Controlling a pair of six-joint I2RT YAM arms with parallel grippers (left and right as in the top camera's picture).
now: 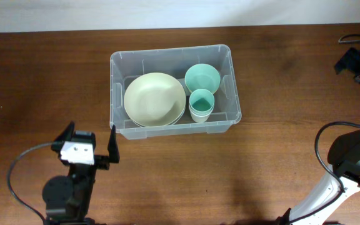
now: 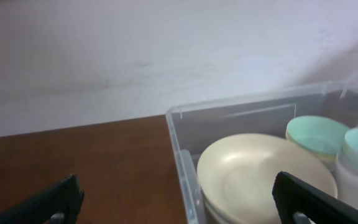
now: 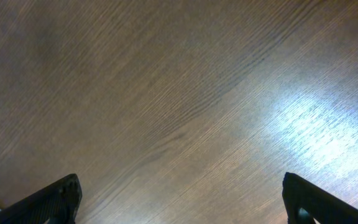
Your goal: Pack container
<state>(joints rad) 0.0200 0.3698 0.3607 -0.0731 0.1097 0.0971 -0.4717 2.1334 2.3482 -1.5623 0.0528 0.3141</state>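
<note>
At the left, the left arm point(image 1: 70, 187) is hanging near the front left corner of the container point(image 1: 180, 129), its jaws gaping wide and gripping nothing; the container is sitting mid-surface toward the far edge, carrying a cream plate point(image 1: 154, 99) at its left, a teal bowl point(image 1: 202, 78) at far right and a cup point(image 1: 201, 103) just in front of that bowl; nothing loose is lying on the surface point(image 1: 42, 75), so I am judging the packing about finished. The risk is lying with that left arm: if it is driven forward with jaws this wide, one side could be catching the rim and shoving the light container, rocking the tall cup. The right arm point(image 1: 355, 162) is standing well apart at the right, jaws also spread wide over bare wood; the overhead is cutting them off at the frame edge. I am struggling to tell whether one plate or two are stacked, and the container's floor is being hidden by the crockery.
</note>
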